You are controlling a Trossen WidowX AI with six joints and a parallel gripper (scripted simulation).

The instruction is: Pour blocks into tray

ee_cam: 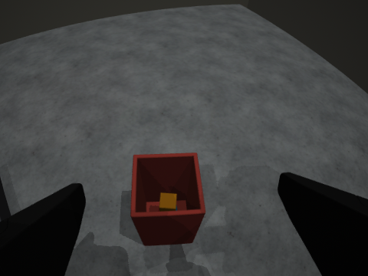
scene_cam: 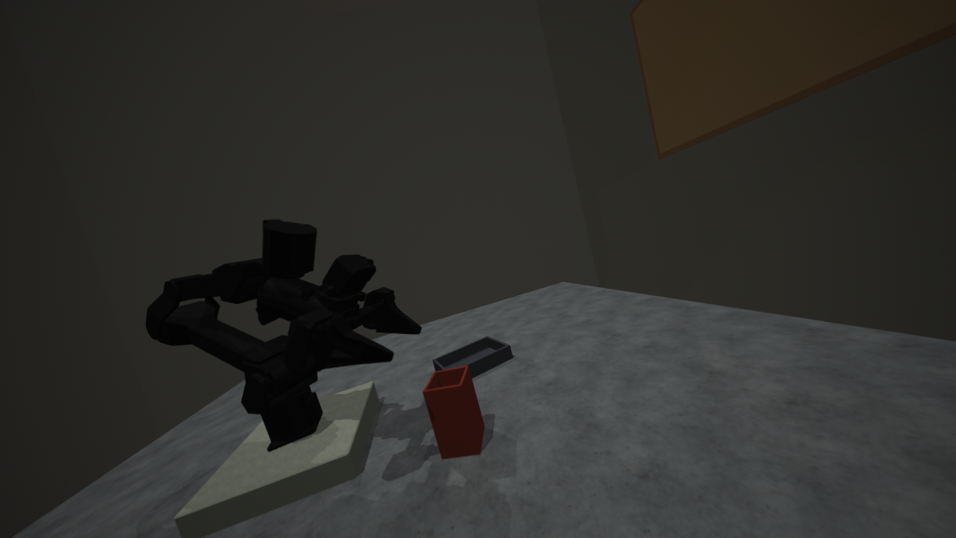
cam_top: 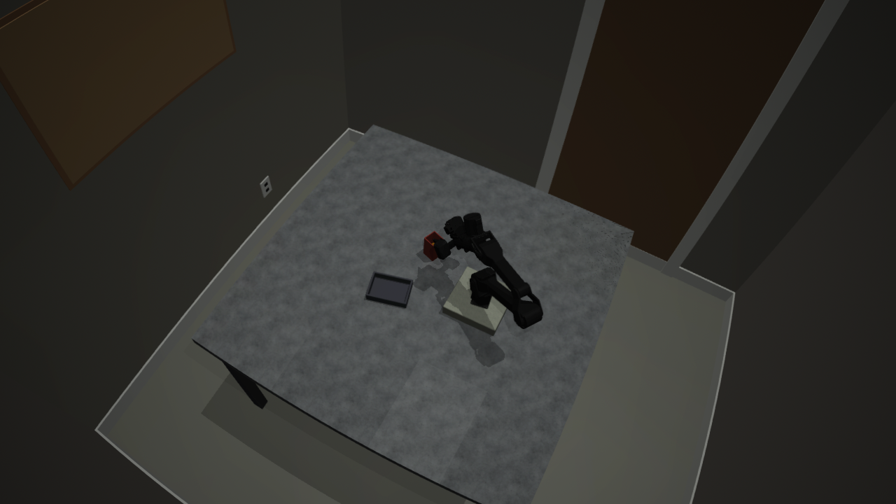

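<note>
Cup (cam_top: 430, 246) (scene_cam: 459, 418) (ee_cam: 169, 230) is standing upright on the table (cam_top: 313, 313) (scene_cam: 668, 415) (ee_cam: 192, 96), its open top facing up. The gripper (cam_top: 444, 243) (scene_cam: 406, 342) (ee_cam: 184, 189) is holding nothing, its fingers spreading wide apart. In the wrist view, the cup is sitting between the two finger lines, nearer the left one, with table showing on both sides. The exterior view is placing it to the right of the fingertips and lower down. An orange block (cam_top: 433, 243) (ee_cam: 168, 201) is showing inside the cup, and a red sliver (ee_cam: 176, 208) is peeking out beside it. From the top, the tray (cam_top: 388, 290) (scene_cam: 491, 361) is lying left of the cup and nearer, well apart from it. The arm (cam_top: 501, 257) (scene_cam: 220, 341) is rising from a pale base (cam_top: 474, 319) (scene_cam: 267, 481) on the table.
</note>
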